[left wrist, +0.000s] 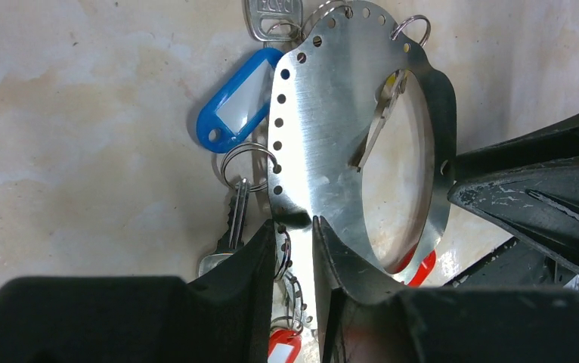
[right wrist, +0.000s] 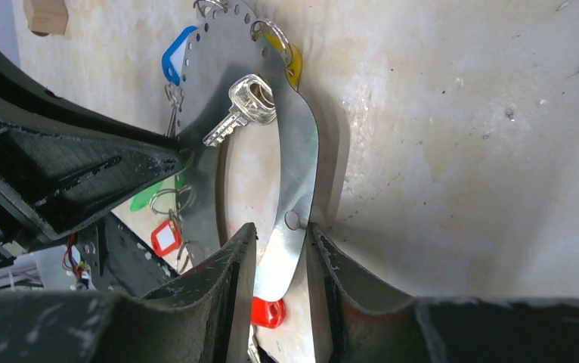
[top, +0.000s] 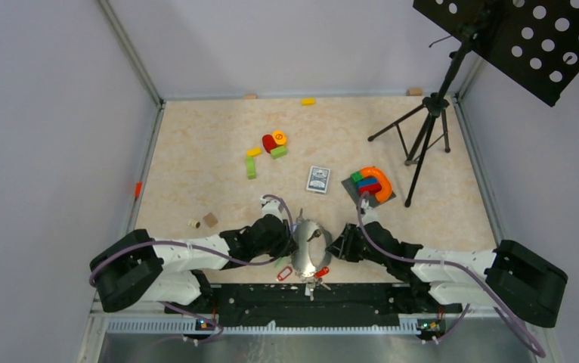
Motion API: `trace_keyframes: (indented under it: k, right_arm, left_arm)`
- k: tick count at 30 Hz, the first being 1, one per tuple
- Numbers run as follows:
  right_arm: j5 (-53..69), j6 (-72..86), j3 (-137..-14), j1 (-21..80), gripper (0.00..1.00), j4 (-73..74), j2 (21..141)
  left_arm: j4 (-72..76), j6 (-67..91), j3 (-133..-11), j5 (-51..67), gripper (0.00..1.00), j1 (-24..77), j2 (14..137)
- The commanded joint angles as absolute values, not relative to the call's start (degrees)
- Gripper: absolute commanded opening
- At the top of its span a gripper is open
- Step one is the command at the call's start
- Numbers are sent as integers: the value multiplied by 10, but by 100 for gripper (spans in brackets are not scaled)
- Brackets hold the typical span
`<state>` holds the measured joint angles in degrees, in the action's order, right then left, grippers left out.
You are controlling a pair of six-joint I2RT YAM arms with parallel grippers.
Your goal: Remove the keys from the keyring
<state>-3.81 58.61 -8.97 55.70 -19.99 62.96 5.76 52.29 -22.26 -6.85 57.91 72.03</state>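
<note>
The keyring [top: 309, 246] is a wide flat metal loop with small holes along its rim, lying nearly flat near the table's front between both grippers. My left gripper [top: 290, 240] [left wrist: 295, 223] is shut on its left band [left wrist: 332, 136]. My right gripper [top: 338, 246] [right wrist: 280, 227] is part open around the opposite band [right wrist: 301, 151]. Keys hang from the rim on small split rings: a blue tag [left wrist: 233, 98], a bare key [left wrist: 233, 219], a silver key [right wrist: 241, 110] across the opening, a yellow tag [right wrist: 292, 64], a green tag [right wrist: 144, 198] and red tags [right wrist: 167, 237] [top: 284, 272].
A playing-card box [top: 317, 179] lies mid-table. An orange arch block [top: 377, 184] with other blocks sits on a grey pad to its right. Coloured blocks [top: 271, 144] lie further back, and small wooden pieces [top: 209, 219] at the left. A black tripod stand [top: 422, 128] stands back right.
</note>
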Motion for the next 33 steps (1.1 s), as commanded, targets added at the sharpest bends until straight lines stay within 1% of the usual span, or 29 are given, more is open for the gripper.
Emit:
trace_keyframes:
  k: [1,17,24,33]
  right_arm:
    - [-16,576,-90,561,28,-279,592]
    - [-3,583,-57,561,23,-401,583]
    - [16,577,-48,561,22,-443,575]
    - [39,569,-52,562,22,-468,596]
  left_arm:
    - [29,522,-199,-40,29,589,755]
    - [40,523,-198,-33,29,590,769]
    - [48,523,-199,-29,29,590,779]
    - [53,523,-200,-26,29,590,787]
